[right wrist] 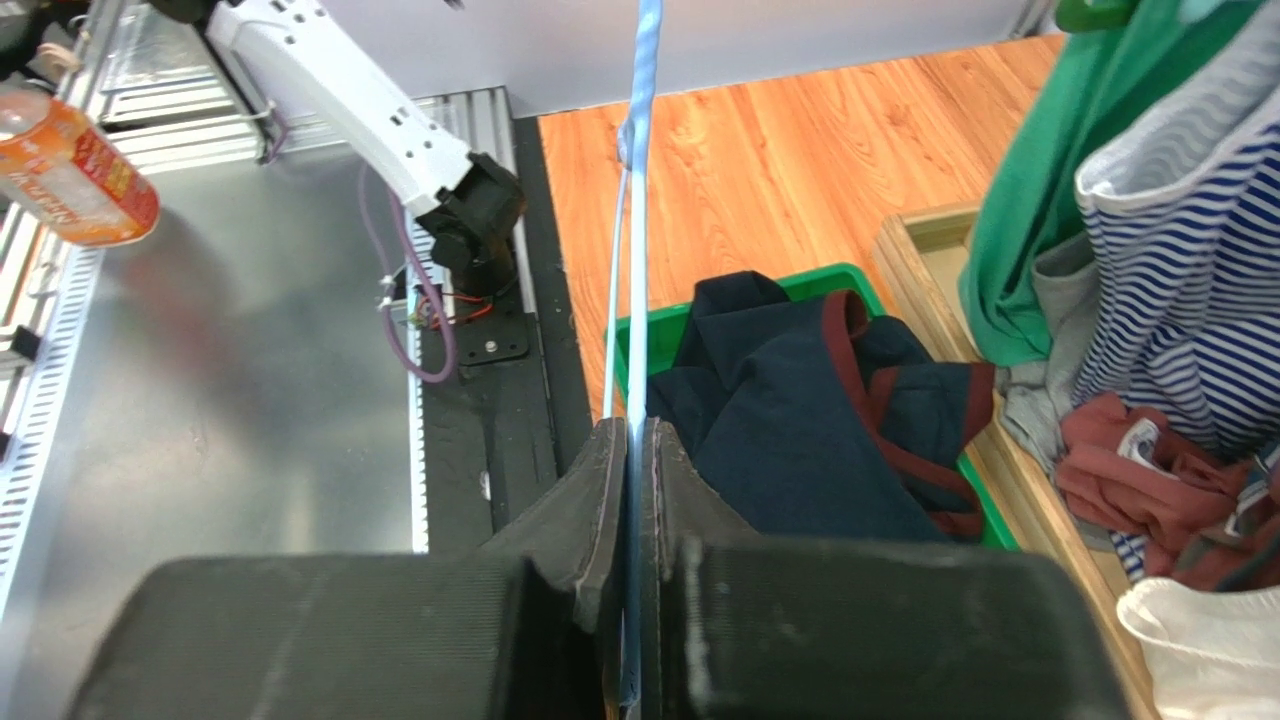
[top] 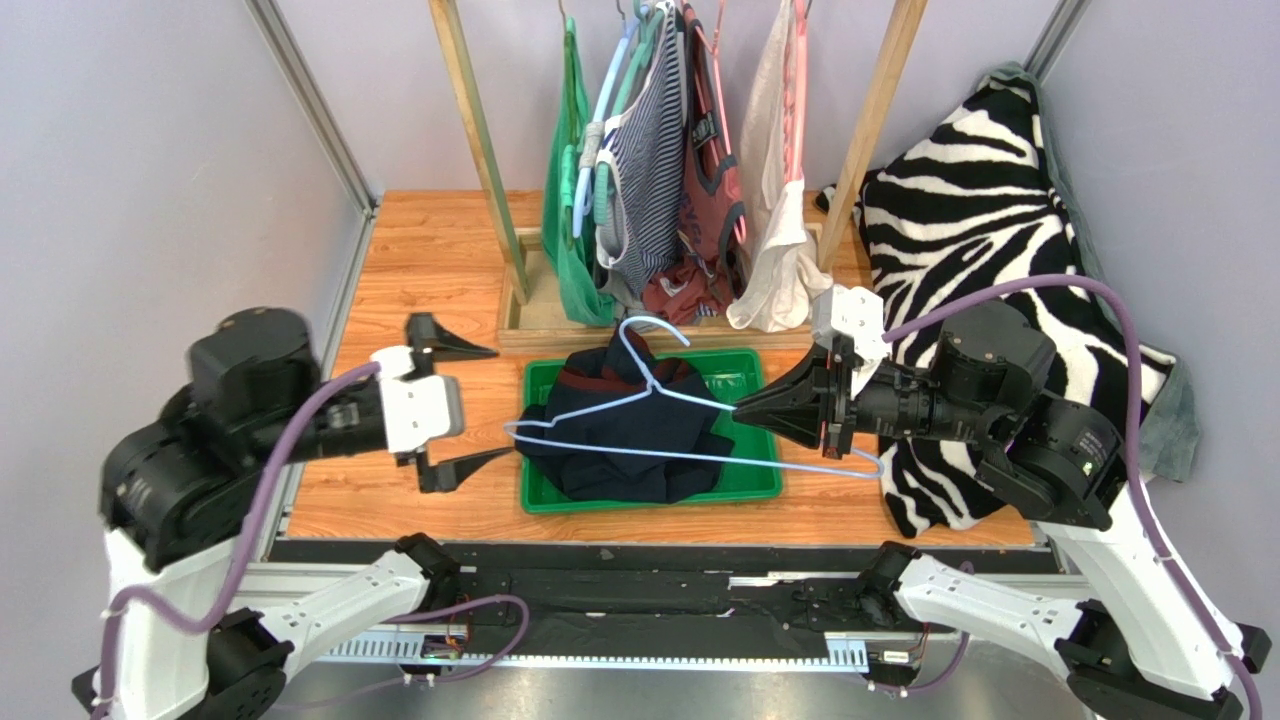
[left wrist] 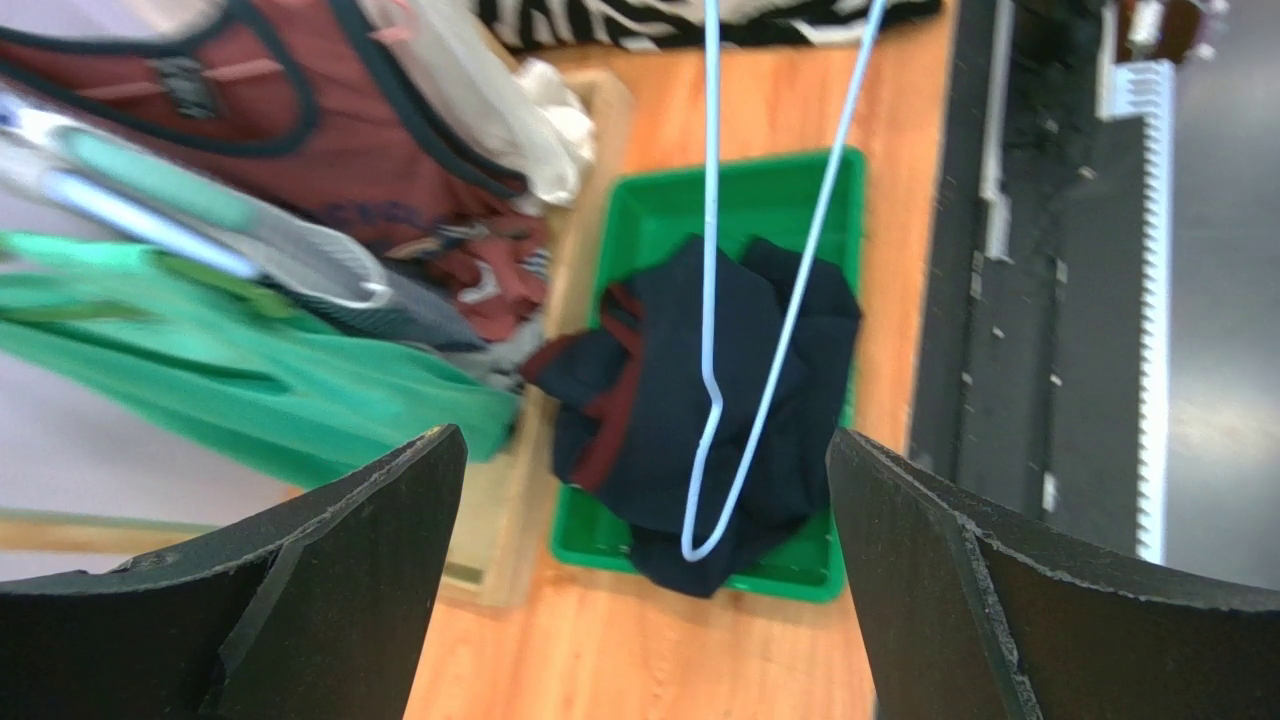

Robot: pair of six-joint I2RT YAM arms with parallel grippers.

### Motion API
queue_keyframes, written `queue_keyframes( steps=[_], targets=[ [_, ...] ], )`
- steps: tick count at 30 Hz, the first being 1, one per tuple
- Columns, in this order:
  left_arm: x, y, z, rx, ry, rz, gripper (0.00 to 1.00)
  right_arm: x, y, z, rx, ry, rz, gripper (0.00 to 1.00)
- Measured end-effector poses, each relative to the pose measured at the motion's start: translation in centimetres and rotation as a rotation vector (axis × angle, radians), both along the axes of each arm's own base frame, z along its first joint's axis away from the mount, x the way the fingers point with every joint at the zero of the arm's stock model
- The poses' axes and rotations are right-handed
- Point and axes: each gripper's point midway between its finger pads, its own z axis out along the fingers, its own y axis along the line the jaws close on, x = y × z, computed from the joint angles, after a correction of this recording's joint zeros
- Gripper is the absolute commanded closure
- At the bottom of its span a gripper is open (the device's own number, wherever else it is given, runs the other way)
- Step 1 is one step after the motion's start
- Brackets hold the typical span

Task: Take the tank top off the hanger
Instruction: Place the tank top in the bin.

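Right gripper (top: 747, 405) clamped on blue wire hanger (right wrist: 642, 180); left gripper (top: 489, 405) spread open, holding nothing.
Hanger sits over navy tank top (top: 616, 435), crumpled in green tray (top: 747, 447) on tabletop (top: 436, 270); looks off the wire, hard to confirm.

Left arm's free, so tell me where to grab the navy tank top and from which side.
I'd pinch the maroon-trimmed far fold of the navy tank top with the left gripper, from above: walls of the green tray block sideways entry, and the hanger wire crosses its middle.
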Motion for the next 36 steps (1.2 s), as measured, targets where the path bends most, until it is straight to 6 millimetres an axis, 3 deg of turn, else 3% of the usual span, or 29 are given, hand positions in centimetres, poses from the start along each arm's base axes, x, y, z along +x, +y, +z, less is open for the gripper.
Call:
queue_keyframes(
  steps=[6, 15, 19, 20, 23, 24, 26, 27, 34, 36],
  targets=[
    [0.0, -1.9, -4.0, 0.080, 0.153, -0.103, 0.03, -0.6, 0.4, 0.2, 0.014, -0.023, 0.053, 1.00],
    [-1.9, -3.3, -5.7, 0.084, 0.261, -0.252, 0.04, -0.2, 1.3, 0.2, 0.019, -0.067, 0.088, 1.00],
    [-2.0, -3.4, -7.2, 0.106, 0.310, -0.254, 0.11, 0.0, 1.6, 0.3, 0.021, -0.079, 0.096, 1.00],
    [-1.9, -3.4, -7.6, 0.113, 0.322, -0.252, 0.15, 0.0, 1.6, 0.4, 0.023, -0.083, 0.097, 1.00],
    [-1.6, -3.4, -8.6, 0.133, 0.348, -0.239, 0.41, -0.2, 1.6, 0.7, 0.031, -0.092, 0.104, 1.00],
    [-1.4, -3.5, -8.6, 0.135, 0.351, -0.235, 0.56, -0.2, 1.6, 0.8, 0.034, -0.094, 0.105, 1.00],
    [-1.1, -3.7, -8.7, 0.136, 0.349, -0.228, 0.75, -0.2, 1.5, 1.0, 0.039, -0.099, 0.106, 1.00],
    [-0.8, -3.8, -8.6, 0.135, 0.342, -0.228, 1.00, -0.3, 1.5, 1.0, 0.041, -0.100, 0.109, 1.00],
    [0.4, -3.7, -7.6, 0.121, 0.275, -0.183, 1.00, -0.8, 1.4, 1.5, 0.063, -0.118, 0.123, 1.00],
    [0.9, -3.4, -7.1, 0.114, 0.248, -0.146, 1.00, -0.5, 1.5, 1.5, 0.077, -0.129, 0.108, 0.96]
  ],
)
